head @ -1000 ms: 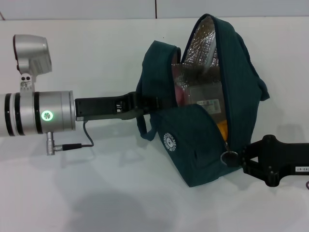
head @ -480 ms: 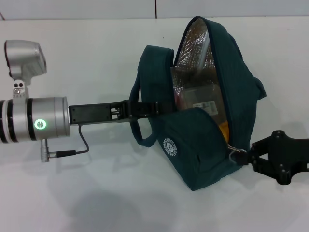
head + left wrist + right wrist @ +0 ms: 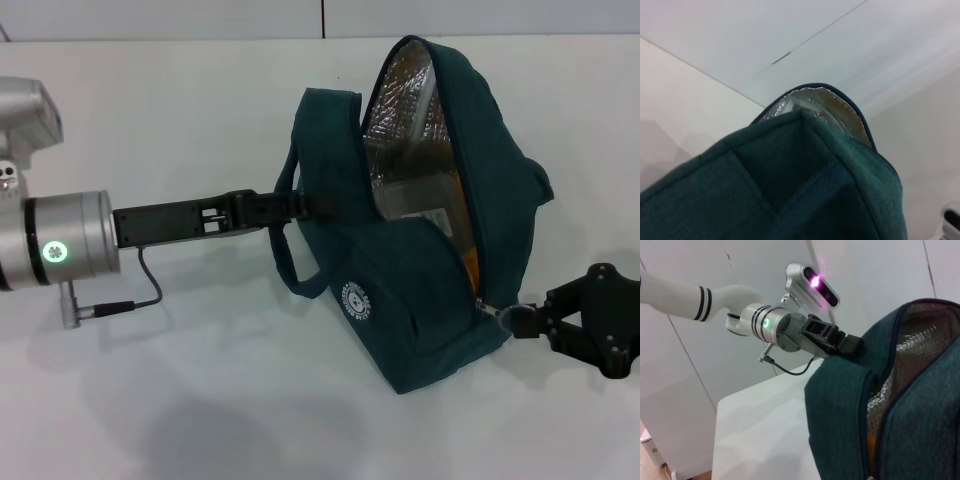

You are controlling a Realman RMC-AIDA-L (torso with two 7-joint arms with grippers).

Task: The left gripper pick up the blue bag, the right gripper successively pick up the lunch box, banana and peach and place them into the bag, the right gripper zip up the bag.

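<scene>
Head view: blue bag (image 3: 420, 300), dark teal in colour, sits on the white table (image 3: 200, 400) right of centre, standing with its mouth gaping toward the camera. Silver foil lining (image 3: 410, 120) shows inside the opening, with an orange patch low at the mouth's near edge; the contents cannot be told apart beyond that. A round white logo (image 3: 354, 299) marks the front panel. Left gripper (image 3: 285, 205) reaches in from the left at the end of a silver arm with a green light, its black fingers opening at the bag's left side at the carry strap (image 3: 290, 265), which loops down below them. Right gripper (image 3: 520, 318) comes in low from the right edge, its fingertips pinched on the zipper pull (image 3: 490, 310) at the lower end of the zipper track, just at the bag's right corner. Left wrist view: teal fabric fills the lower frame close up, the foil-lined rim (image 3: 815, 100) peeking above it, white wall behind. Right wrist view: the bag's open edge (image 3: 890, 405) near the lens with foil and an orange sliver showing in the gap, and farther off the left arm (image 3: 775, 325) with its gripper meeting the bag's far side, a magenta light glowing on its wrist housing.
</scene>
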